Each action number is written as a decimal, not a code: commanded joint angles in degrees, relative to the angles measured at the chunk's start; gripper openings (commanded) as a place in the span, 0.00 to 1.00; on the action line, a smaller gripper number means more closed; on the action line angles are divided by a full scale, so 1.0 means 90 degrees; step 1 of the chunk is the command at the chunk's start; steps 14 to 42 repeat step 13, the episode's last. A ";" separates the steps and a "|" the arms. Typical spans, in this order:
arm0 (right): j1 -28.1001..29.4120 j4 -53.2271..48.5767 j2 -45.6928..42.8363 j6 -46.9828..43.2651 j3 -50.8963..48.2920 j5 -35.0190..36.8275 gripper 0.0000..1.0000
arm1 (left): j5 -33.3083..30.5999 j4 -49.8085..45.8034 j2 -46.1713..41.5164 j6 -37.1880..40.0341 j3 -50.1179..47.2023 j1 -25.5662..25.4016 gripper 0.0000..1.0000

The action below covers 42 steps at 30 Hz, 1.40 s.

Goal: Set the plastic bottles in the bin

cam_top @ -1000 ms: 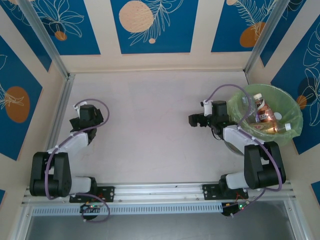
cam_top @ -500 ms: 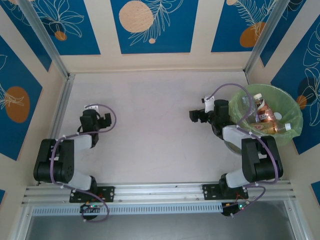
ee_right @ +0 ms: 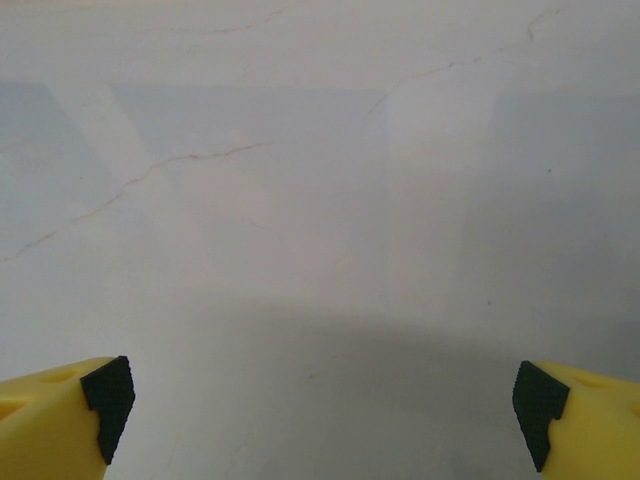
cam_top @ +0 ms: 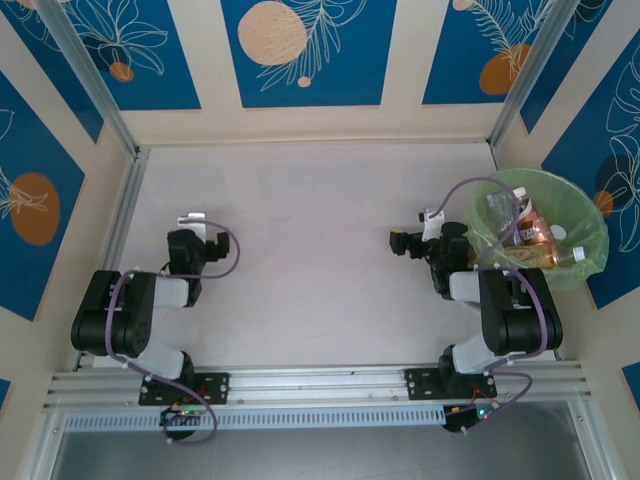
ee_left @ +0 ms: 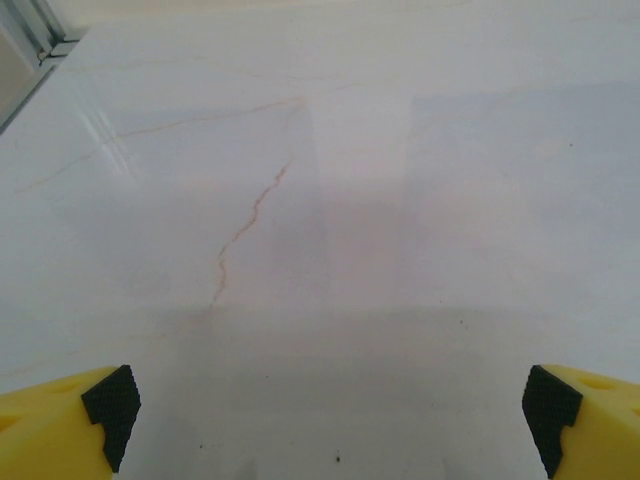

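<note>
You see the small clear plastic bottles (cam_top: 530,232) heaped inside the round grey bin (cam_top: 575,195) lined with a translucent light-green bag, at the far right of the pale veined table (cam_top: 300,250). Their labels are too small to read, and the right arm hides the bin's near side. The left gripper (ee_left: 330,405) and right gripper (ee_right: 325,400) hover low over the tabletop, fingers spread wide, holding nothing.

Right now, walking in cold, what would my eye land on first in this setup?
Probably the bin with its bright green bag at the right side of the table, with several plastic bottles heaped inside. Next, the robot's yellow-fingered left hand and right hand, both wide open above the pale marbled surface. Behind it all, blue wall panels with orange circles frame the scene.
</note>
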 commanded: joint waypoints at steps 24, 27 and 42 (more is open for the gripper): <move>-0.0138 0.0429 0.0101 0.0309 0.0120 0.0203 0.99 | 0.0438 0.0065 -0.0001 0.0282 0.0118 -0.0036 1.00; -0.0138 0.0429 0.0101 0.0309 0.0120 0.0203 0.99 | 0.0438 0.0065 -0.0001 0.0282 0.0118 -0.0036 1.00; -0.0138 0.0429 0.0101 0.0309 0.0120 0.0203 0.99 | 0.0438 0.0065 -0.0001 0.0282 0.0118 -0.0036 1.00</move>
